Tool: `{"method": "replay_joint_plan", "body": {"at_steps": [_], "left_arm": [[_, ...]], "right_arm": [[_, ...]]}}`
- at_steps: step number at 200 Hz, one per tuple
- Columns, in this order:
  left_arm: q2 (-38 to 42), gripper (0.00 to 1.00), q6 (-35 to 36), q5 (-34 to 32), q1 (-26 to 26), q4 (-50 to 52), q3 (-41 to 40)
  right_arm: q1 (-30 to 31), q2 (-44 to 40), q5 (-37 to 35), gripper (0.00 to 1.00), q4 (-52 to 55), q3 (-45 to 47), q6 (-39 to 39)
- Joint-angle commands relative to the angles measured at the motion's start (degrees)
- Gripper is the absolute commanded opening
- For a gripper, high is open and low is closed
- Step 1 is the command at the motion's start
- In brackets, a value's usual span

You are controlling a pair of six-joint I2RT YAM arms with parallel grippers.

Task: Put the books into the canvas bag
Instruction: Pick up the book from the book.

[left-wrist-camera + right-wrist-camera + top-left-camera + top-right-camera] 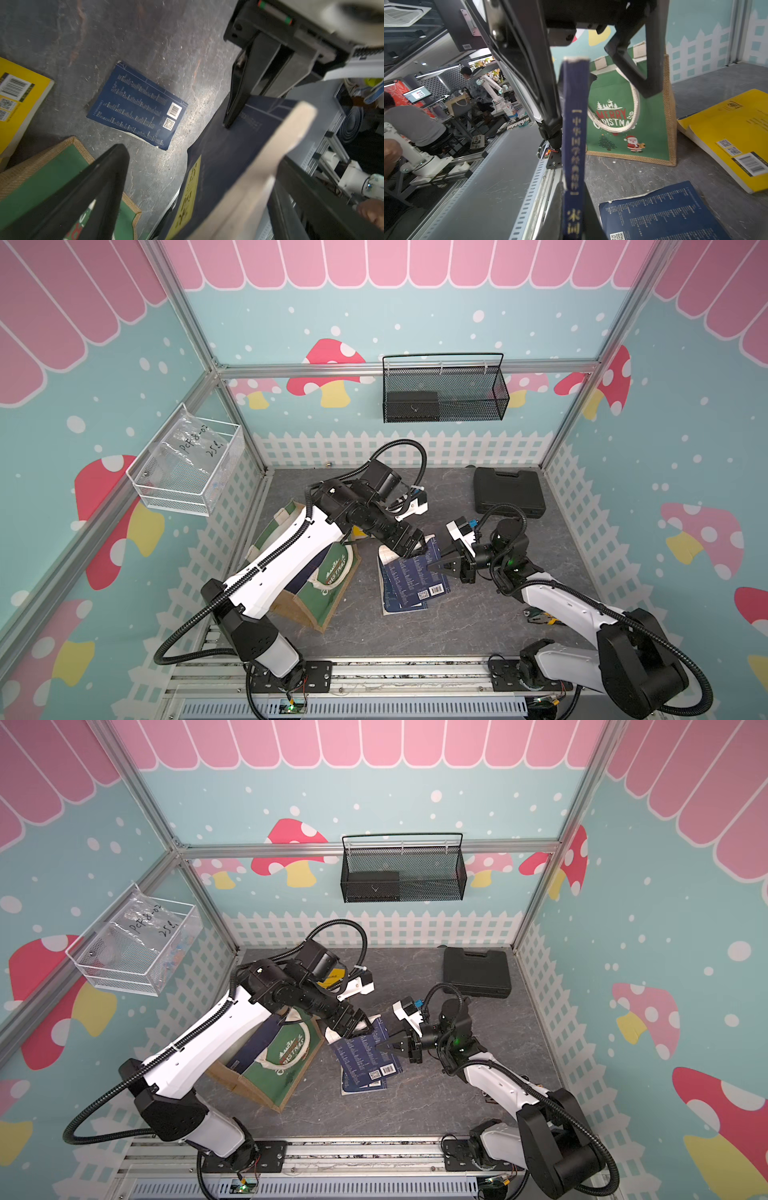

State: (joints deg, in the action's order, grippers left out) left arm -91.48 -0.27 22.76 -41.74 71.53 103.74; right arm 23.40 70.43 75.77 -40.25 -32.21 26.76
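Mid-frame, a navy book [409,578] is clamped at its spine by the right gripper [432,567]. Its opposite edge is flanked by the left gripper [420,549], jaws spread wide.

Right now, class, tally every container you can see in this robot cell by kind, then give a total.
white wire basket: 1
black mesh basket: 1
canvas bag: 1
black case: 1
total: 4
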Motion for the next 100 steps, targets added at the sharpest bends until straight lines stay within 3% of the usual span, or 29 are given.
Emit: {"method": "replay_joint_plan", "body": {"at_steps": [1, 9, 42, 69, 100], "left_arm": [[-0.45, 0.77, 5.59, -1.02, -1.71, 6.31, 1.70], [-0.45, 0.71, 5.85, -0.60, -2.09, 6.58, 1.89], [-0.01, 0.72, 6.25, -1.12, -2.54, 6.74, 1.98], [-0.44, 0.65, 6.17, -2.00, -2.56, 6.95, 2.87], [-1.60, 0.28, 5.98, -3.63, -2.57, 7.06, 5.50]], "right_arm": [[1.04, -1.19, 4.48, 0.00, -6.17, -0.41, 3.09], [1.04, -1.14, 4.31, 0.00, -6.16, -0.49, 3.36], [1.04, -0.41, 3.83, 0.00, -5.83, -0.81, 3.51], [1.04, 0.25, 3.94, 0.00, -4.97, -1.41, 3.26], [1.12, 1.13, 3.86, 0.00, -1.12, -2.16, 1.20]]}}
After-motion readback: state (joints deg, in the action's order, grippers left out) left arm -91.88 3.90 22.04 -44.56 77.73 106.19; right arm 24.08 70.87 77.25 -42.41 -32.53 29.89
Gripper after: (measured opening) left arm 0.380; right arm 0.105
